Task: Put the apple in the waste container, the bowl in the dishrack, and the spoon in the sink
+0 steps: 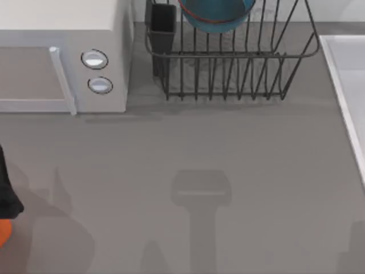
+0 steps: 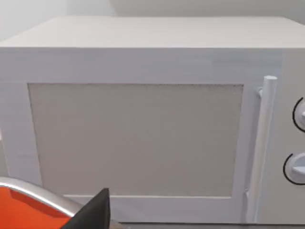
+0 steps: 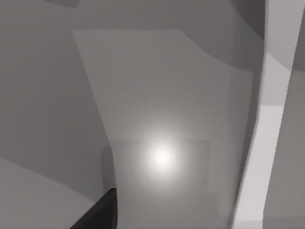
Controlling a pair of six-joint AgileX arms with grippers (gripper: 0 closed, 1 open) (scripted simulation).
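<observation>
The bowl (image 1: 215, 14) is seen seated in the dishrack (image 1: 228, 63) at the desk's far edge, so that step is judged done. The sink (image 1: 348, 85) lies at the right edge. Apple or spoon must be located next.

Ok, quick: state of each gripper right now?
Left gripper: by the microwave, at the top view's left edge; cannot be told.
Right gripper: over the sink; cannot be told.
</observation>
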